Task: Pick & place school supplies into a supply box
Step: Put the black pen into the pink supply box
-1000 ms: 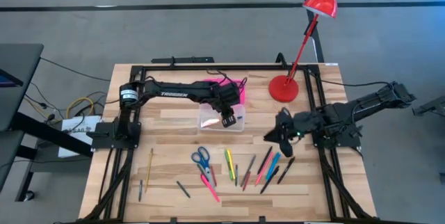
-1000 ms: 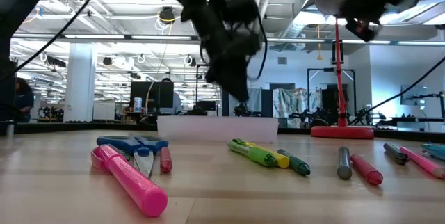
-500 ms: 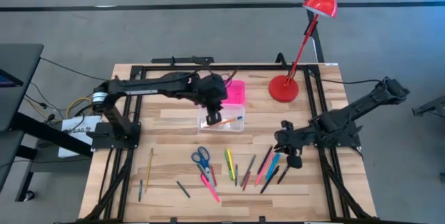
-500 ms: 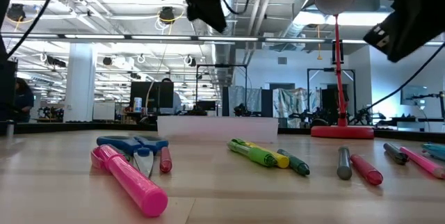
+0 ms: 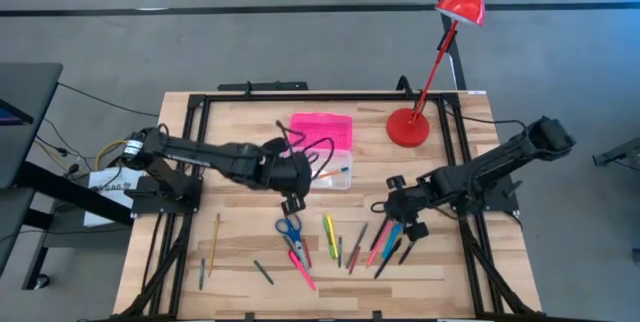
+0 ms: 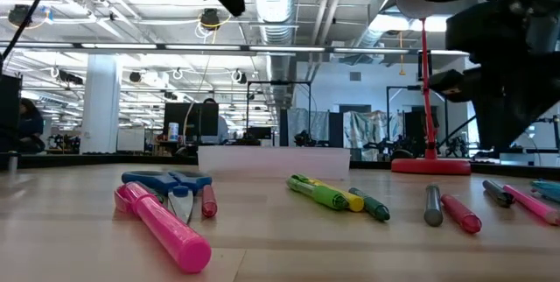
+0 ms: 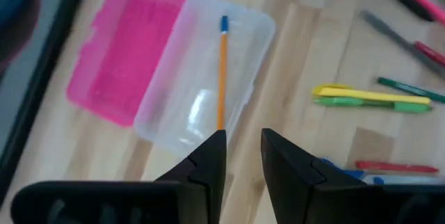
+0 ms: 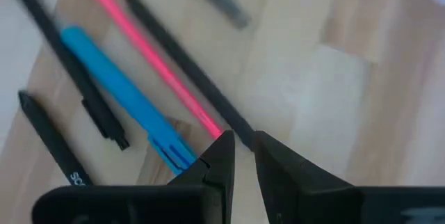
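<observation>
Grippers hover narrowly parted, empty: left gripper (image 5: 292,205) centre frame, right gripper (image 5: 381,205) right of centre. Supply box (image 7: 208,85) holds one orange pencil (image 7: 222,78).

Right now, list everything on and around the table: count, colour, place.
Pencil case: one, clear base, pink lid open, table's middle rear.
Orange pencil: one, blue-tipped, lying inside the case base.
Scissors: one pair, blue handles, in front of the case.
Pens and markers: about a dozen, yellow, green, pink, blue, black, spread along the front.
Pink highlighter: one, beside the scissors.
Desk lamp: one, red, right rear corner.
Table: one, light wood.
Left pincer: empty, fingers slightly apart, between case and scissors.
Right pincer: empty, fingers slightly apart, above the right-hand pens.
</observation>
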You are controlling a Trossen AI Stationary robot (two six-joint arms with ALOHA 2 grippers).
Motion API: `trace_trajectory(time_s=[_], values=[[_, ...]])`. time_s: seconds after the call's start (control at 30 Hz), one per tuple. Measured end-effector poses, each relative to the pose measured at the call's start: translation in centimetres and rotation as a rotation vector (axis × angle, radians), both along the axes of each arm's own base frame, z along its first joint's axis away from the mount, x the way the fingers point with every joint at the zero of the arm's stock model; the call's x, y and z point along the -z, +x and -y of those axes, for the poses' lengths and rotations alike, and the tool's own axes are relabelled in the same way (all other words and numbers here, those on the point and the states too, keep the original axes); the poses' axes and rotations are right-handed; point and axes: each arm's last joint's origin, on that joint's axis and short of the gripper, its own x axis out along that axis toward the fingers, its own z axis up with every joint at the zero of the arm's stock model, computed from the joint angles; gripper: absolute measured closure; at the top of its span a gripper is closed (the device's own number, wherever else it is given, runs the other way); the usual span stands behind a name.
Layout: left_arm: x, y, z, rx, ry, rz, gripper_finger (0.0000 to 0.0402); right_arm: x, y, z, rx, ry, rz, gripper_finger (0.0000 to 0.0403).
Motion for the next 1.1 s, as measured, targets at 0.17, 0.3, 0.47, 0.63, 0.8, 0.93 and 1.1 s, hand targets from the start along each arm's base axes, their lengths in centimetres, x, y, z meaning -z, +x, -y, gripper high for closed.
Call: trace_trajectory(time_s=[0.17, 0.3, 0.47, 0.63, 0.8, 0.93, 1.1], values=[[0.2, -1.5, 1.8, -0.122, 0.050, -0.021, 0.0316, 0.9, 0.7, -0.7, -0.097, -0.026, 0.017, 0.0351], [0.3, -2.3, 2.8, -0.194, 0.056, -0.012, 0.0316, 1.3, 1.2, -0.8, -0.121, -0.029, 0.036, 0.0351], [0.3, -2.6, 3.5, -0.241, 0.052, 0.020, 0.0316, 2.0, 1.6, -1.0, -0.177, -0.029, 0.033, 0.0341], [0.3, -2.8, 4.0, -0.273, 0.033, 0.045, 0.0316, 2.8, 1.8, -1.2, -0.213, -0.023, -0.005, 0.0319], [0.3, -3.0, 4.6, -0.289, 0.033, 0.070, 0.0316, 3.1, 2.0, -1.2, -0.208, -0.023, -0.005, 0.0299], [0.3, -3.1, 4.9, -0.287, 0.029, 0.075, 0.0316, 3.0, 2.1, -1.2, -0.207, -0.021, 0.005, 0.0292], [0.3, -3.1, 4.9, -0.286, 0.036, 0.078, 0.0316, 3.1, 2.1, -1.1, -0.202, -0.022, 0.002, 0.0292]])
